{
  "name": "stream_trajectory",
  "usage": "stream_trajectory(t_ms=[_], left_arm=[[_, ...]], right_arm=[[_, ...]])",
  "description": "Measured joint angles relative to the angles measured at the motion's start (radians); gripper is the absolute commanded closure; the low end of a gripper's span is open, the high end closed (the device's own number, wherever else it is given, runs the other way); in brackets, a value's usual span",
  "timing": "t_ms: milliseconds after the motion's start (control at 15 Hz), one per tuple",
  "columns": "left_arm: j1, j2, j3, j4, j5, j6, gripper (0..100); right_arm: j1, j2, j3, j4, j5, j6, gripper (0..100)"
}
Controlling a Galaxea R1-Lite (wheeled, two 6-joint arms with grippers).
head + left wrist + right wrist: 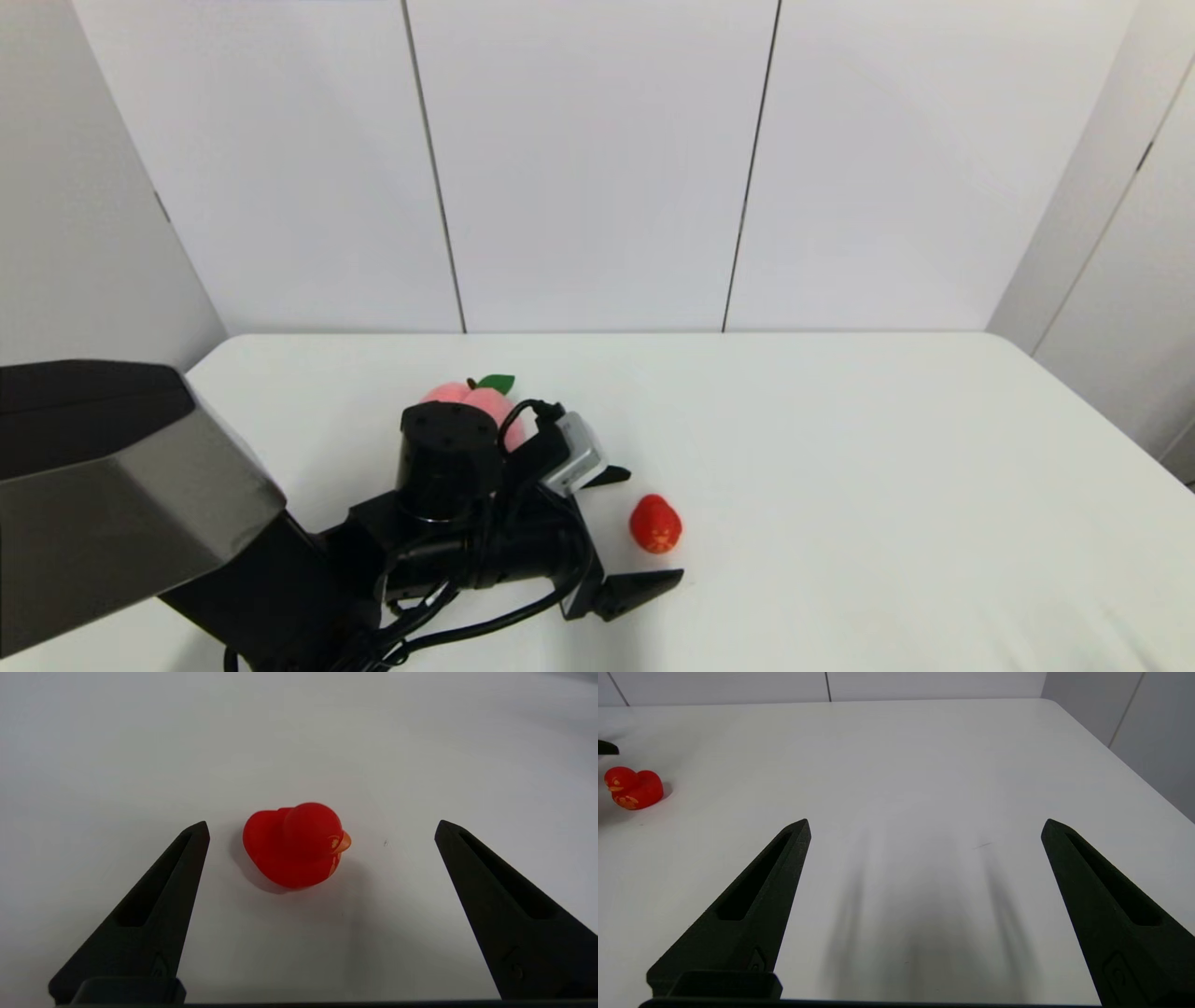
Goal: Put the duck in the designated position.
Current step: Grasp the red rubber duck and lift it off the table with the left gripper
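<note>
The duck (655, 525) is a tiny glossy red rubber toy with orange face marks, standing on the white table (840, 448) a little right of centre. My left gripper (650, 526) is open around it, one black finger on each side and neither touching. In the left wrist view the duck (294, 845) stands between the fingertips of that gripper (322, 823), nearer one finger (159, 896), its beak turned toward the other. My right gripper (927, 821) hangs open over bare table, and its view shows the duck (633, 788) well off to one side.
A pink plush peach (471, 401) with a green leaf lies just behind the left wrist, partly hidden by it. White wall panels (597, 168) close off the table's far edge. The right arm does not show in the head view.
</note>
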Motion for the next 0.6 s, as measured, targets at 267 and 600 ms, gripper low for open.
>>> stream_trajectory(t_ms=[267, 600], left_arm=[[0.001, 0.059, -0.01, -0.028, 0.0, 0.0, 0], [0.001, 0.097, -0.056, -0.027, 0.001, -0.001, 0]], right_arm=[[0.0, 0.0, 0.0, 0.0, 0.0, 0.0, 0], [0.0, 0.0, 0.0, 0.0, 0.0, 0.0, 0]])
